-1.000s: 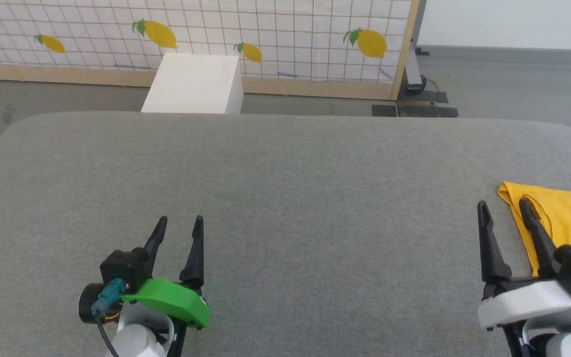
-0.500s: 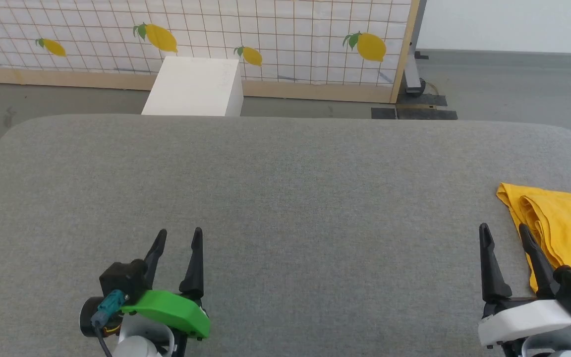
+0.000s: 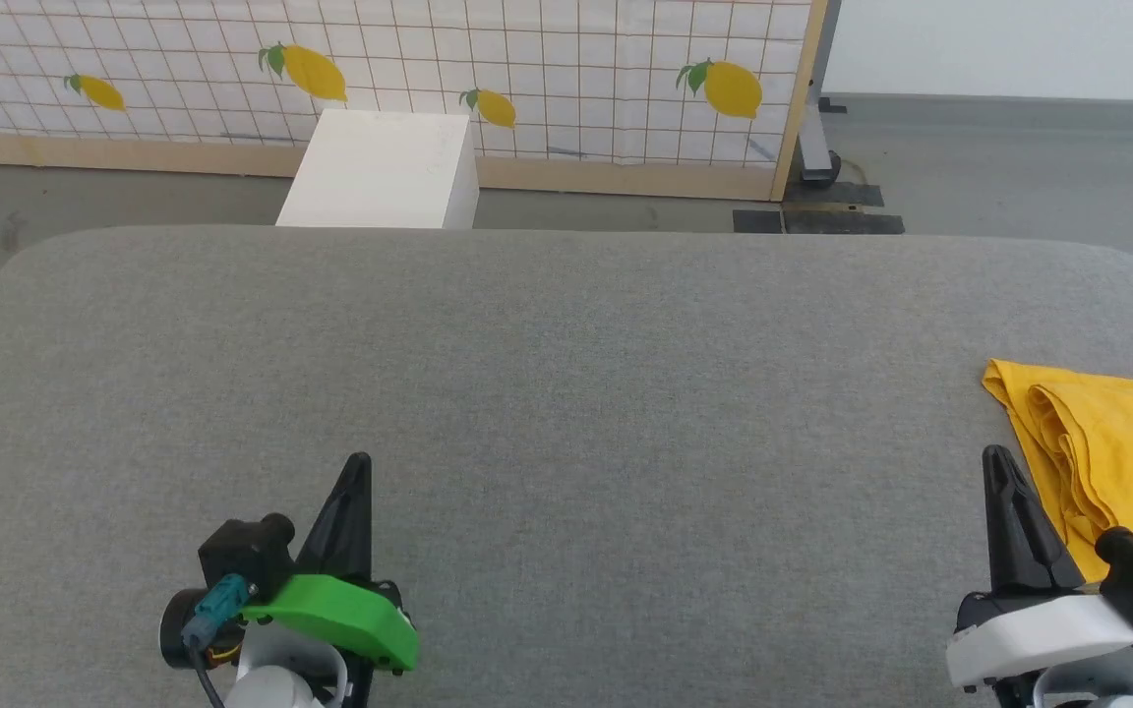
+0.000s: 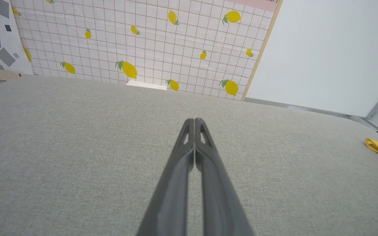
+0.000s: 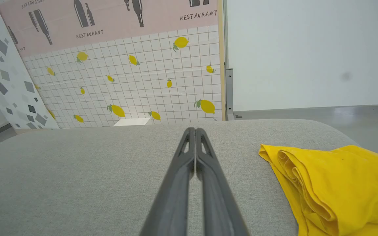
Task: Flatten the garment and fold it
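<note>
Garment [image 3: 1122,433] lies bunched just right of right gripper [image 3: 998,462], whose jaws meet, empty. Left gripper [image 3: 358,464] likewise pinched together, well apart from garment.

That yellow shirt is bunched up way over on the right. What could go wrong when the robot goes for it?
The mustard-yellow cotton T-shirt lies in stacked folds, so the right gripper may pinch several layers at once and fail to spread it. That gripper and the left gripper are shut; unless opened, they would likely only shove the cloth. The shirt sits near the right edge of the grey padded table, so a shove might slide it off.
</note>
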Tool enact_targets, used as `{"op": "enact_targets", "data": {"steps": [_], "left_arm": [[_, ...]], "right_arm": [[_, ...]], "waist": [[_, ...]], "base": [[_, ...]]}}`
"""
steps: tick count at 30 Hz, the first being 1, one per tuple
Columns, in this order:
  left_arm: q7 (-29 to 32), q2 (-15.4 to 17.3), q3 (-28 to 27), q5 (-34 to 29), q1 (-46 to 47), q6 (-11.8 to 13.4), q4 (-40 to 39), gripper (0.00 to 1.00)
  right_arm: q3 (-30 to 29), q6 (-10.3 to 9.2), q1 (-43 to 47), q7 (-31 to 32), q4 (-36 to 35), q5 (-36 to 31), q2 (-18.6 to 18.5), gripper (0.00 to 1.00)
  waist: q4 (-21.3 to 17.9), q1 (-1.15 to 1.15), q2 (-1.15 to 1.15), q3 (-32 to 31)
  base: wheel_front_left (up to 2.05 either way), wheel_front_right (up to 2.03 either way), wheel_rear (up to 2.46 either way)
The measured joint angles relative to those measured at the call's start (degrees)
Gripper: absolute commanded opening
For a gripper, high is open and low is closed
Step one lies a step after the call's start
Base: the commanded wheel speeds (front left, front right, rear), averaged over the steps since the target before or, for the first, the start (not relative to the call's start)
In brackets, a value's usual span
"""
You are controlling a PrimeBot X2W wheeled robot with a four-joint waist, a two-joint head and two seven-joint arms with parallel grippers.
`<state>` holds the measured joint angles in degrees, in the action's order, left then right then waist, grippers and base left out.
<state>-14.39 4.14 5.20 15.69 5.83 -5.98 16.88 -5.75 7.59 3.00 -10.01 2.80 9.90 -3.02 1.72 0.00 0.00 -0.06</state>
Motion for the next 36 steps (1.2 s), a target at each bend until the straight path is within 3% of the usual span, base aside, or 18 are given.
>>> {"op": "enact_targets", "data": {"steps": [36], "left_arm": [[3.6,-0.1,-1.1,-3.5,-0.6,1.3,-3.9,0.0]], "right_arm": [[1.4,0.0,-0.1,2.3,-0.4,-2.1,0.0,0.0]], "waist": [[-0.5,0.0,0.0,0.0]], "base": [[0.0,0.0,0.0]]}}
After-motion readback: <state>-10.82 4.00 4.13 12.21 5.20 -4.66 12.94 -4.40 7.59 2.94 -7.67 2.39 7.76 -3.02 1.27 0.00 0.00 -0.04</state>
